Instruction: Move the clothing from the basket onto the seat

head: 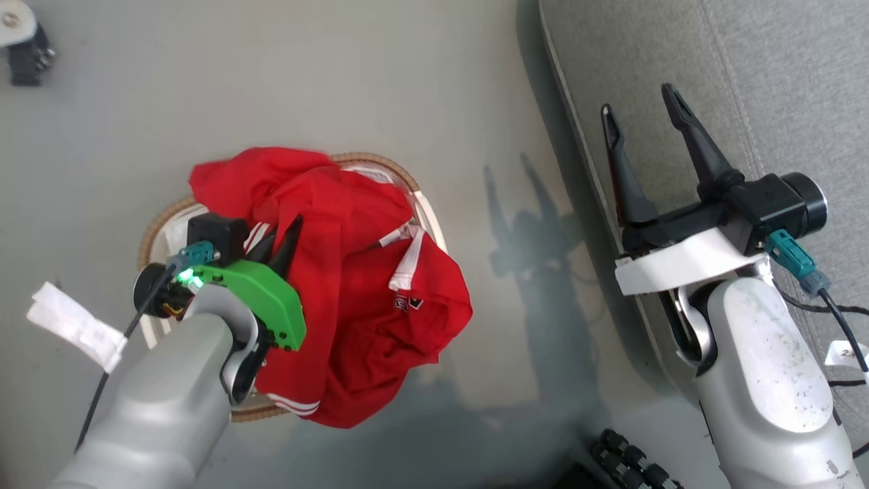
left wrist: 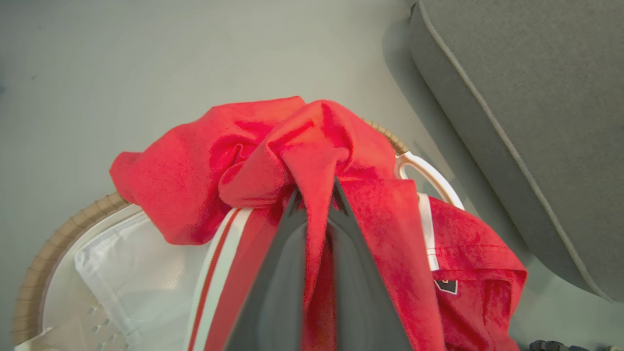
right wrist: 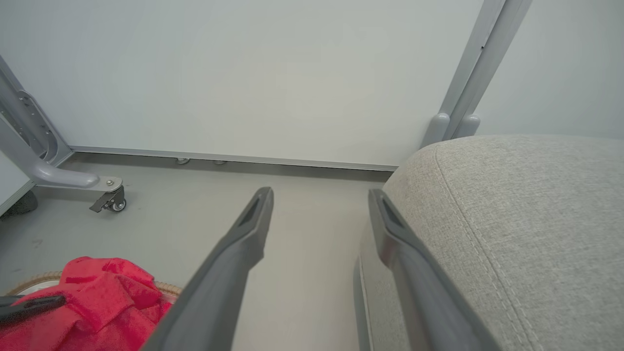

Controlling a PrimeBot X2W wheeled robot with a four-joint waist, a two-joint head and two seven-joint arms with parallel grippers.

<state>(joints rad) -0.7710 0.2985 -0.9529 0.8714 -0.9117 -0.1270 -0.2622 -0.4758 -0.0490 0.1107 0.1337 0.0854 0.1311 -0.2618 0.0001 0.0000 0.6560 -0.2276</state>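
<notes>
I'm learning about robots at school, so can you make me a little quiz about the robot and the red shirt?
1. True or false: the left gripper is shut on the clothing.
2. Fill in the gap: the right gripper, by the edge of the seat, has its fingers ____ and holds nothing.
3. Where is most of the clothing?
A. on the seat
B. on the basket
C. in the right gripper

Key: 1 true; 2 open; 3 B.
</notes>
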